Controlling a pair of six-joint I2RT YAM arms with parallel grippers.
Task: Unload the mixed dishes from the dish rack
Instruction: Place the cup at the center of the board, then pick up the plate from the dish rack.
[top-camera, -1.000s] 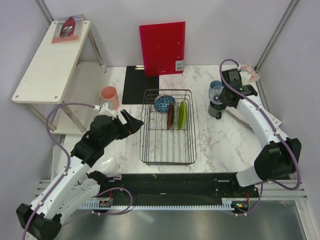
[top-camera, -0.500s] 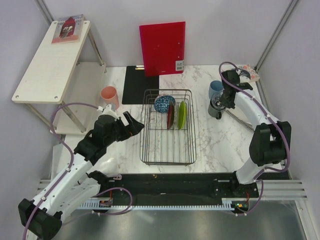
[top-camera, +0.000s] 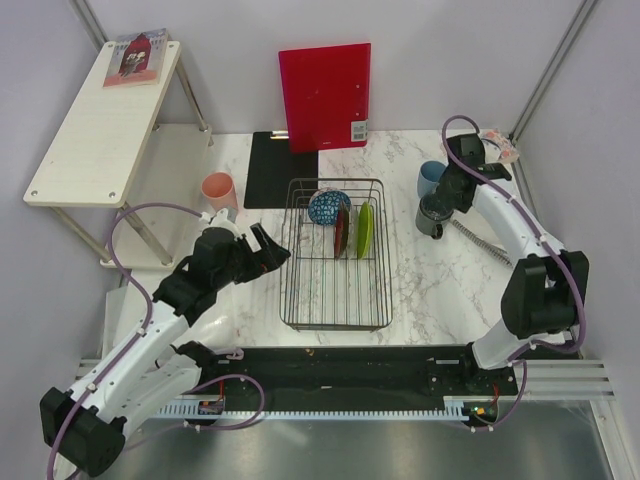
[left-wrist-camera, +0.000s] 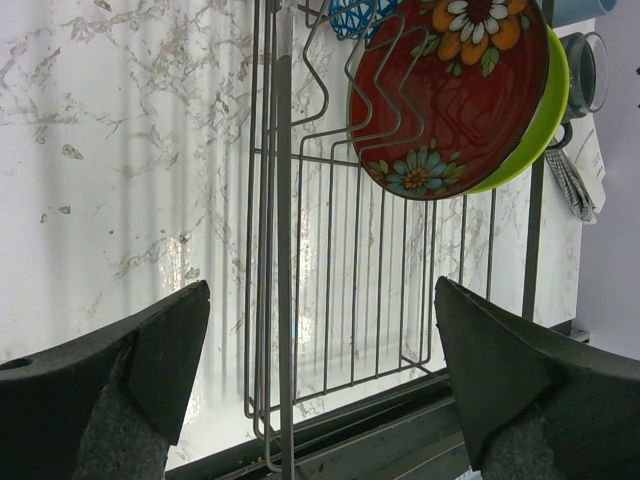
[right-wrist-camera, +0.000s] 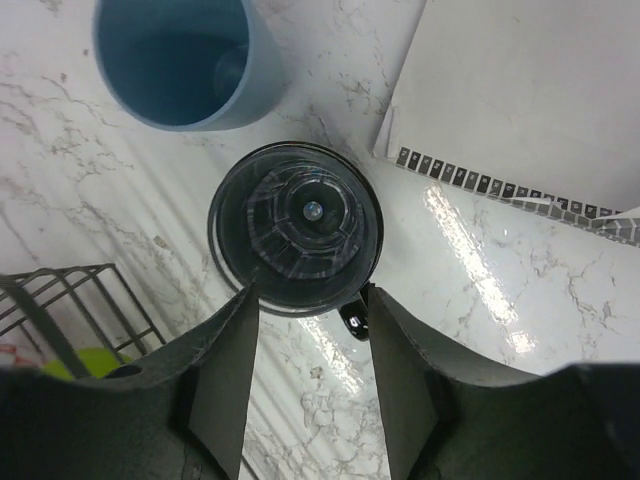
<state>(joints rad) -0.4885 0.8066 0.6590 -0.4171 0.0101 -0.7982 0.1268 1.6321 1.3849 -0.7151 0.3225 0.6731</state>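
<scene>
Right gripper (right-wrist-camera: 310, 295): jaws parted, empty, above mug (right-wrist-camera: 218, 225). The glass (right-wrist-camera: 312, 212) it carried a second ago appears nested inside, beside blue cup (right-wrist-camera: 180, 60).
Left gripper (left-wrist-camera: 320, 300): wide open, empty, still beside rack (top-camera: 335, 300).
Still racked: bowl (top-camera: 328, 207), red plate (left-wrist-camera: 450, 90), green dish (left-wrist-camera: 545, 100).

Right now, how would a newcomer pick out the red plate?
Find the black wire dish rack mid-table. At its far end, the dark red plate stands on edge between the blue patterned bowl and the lime-green dish; it alone is red with painted flowers.
</scene>
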